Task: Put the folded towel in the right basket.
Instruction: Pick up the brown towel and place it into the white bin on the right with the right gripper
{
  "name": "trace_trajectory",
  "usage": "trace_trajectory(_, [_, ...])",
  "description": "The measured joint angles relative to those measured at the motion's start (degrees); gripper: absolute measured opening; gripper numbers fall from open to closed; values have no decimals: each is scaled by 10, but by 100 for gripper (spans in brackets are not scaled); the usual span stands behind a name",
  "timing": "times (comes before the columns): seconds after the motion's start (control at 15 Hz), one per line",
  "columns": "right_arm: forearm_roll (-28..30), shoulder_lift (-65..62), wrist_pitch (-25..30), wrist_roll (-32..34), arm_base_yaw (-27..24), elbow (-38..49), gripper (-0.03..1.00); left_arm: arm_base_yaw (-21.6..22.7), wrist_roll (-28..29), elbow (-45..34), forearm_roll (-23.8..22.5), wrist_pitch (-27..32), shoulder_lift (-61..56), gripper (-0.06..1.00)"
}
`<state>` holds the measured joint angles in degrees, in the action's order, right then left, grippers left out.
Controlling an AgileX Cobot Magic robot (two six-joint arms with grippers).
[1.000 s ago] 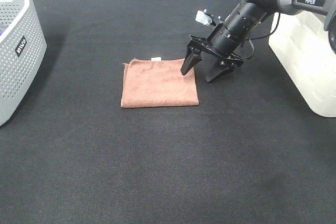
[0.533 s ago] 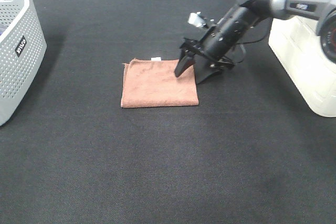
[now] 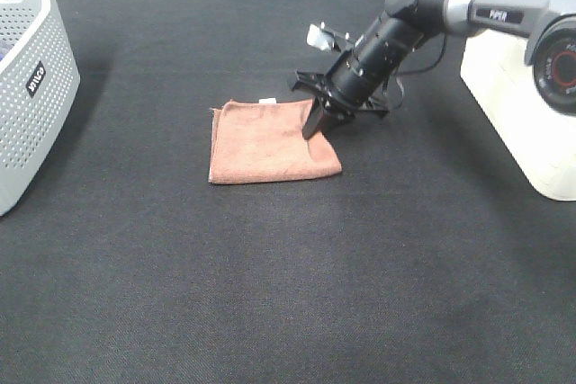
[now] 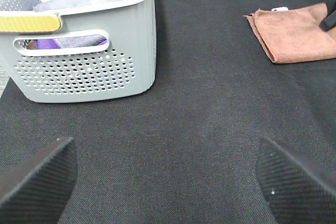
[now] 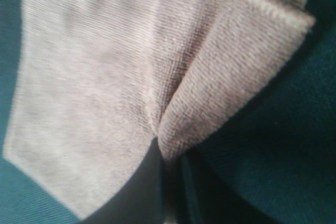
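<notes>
I get soft, even light from above in the high view; the grey basket throws only a faint shadow on the black mat. My right wrist view is blurred, the towel washed pale, the mat tinted teal. The left wrist view is sharp.

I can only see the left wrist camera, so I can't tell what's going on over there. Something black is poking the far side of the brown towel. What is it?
Observer: That is the right gripper. In the high view it reaches down onto the towel at its right edge.
Operator: Did it grab it?
Observer: It looks so. The right wrist view shows the cloth pinched up into a ridge between the jaws.
Operator: Where does it have to go?
Observer: A white basket stands at the right edge of the high view, apart from the towel, behind that arm.
</notes>
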<state>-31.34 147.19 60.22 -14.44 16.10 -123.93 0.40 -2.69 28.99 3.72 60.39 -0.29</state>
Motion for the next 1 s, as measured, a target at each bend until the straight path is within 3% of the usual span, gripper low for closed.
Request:
trace_trajectory(0.33, [36, -58, 60, 0, 0, -43, 2, 0, 0, 0, 0, 0, 0, 87])
trace_trajectory(0.53, [88, -112, 89, 15, 0, -53, 2, 0, 0, 0, 0, 0, 0, 87])
trace_trajectory(0.8, [164, -189, 91, 47, -6, -55, 2, 0, 0, 0, 0, 0, 0, 87])
trace_trajectory(1.0, [163, -232, 92, 51, -37, -55, 2, 0, 0, 0, 0, 0, 0, 87])
